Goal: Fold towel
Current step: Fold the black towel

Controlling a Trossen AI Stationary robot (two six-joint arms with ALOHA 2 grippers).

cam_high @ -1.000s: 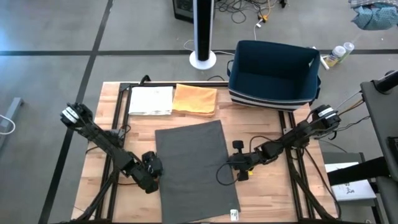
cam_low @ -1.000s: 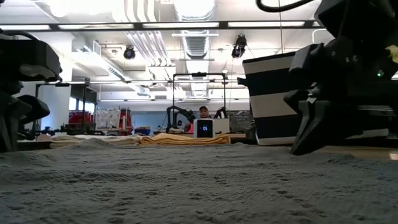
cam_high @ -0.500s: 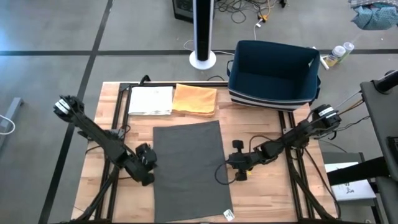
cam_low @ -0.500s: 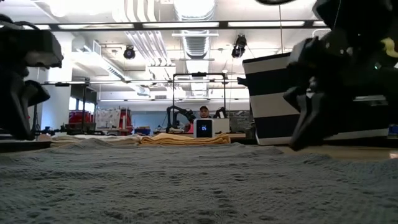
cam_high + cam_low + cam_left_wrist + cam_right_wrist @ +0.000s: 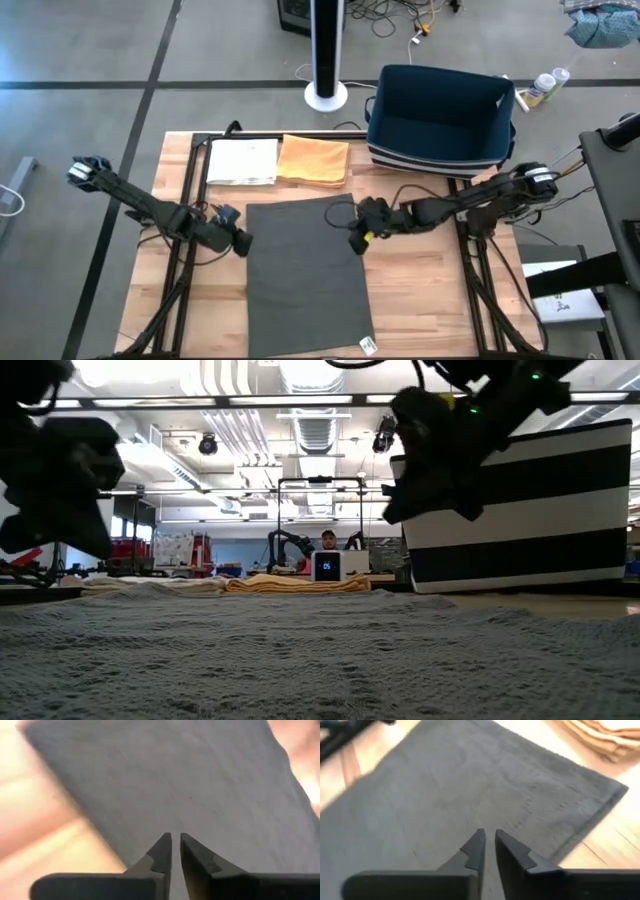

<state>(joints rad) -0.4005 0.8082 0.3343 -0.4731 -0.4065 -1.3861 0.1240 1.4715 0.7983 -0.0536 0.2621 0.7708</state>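
A dark grey towel (image 5: 305, 275) lies spread flat on the wooden table, its long sides running from the far side to the near edge. My left gripper (image 5: 243, 243) hovers at the towel's left edge near the far-left corner, slanting down over the cloth (image 5: 190, 780). My right gripper (image 5: 356, 240) hovers at the right edge near the far-right corner, also slanting down over the cloth (image 5: 470, 785). A narrow gap shows between each gripper's fingertips, with nothing in it. In the low view both stand above the towel (image 5: 320, 660).
A folded orange towel (image 5: 314, 160) and a folded white one (image 5: 243, 161) lie side by side at the far edge. A dark blue basket (image 5: 440, 115) with striped sides stands at the far right. Bare wood shows on both sides of the grey towel.
Both grippers have risen off the table and gone toward the far edge along the towel's sides, the right one also toward the left. The towel's near end has slid a little to the left, so it now lies straighter.
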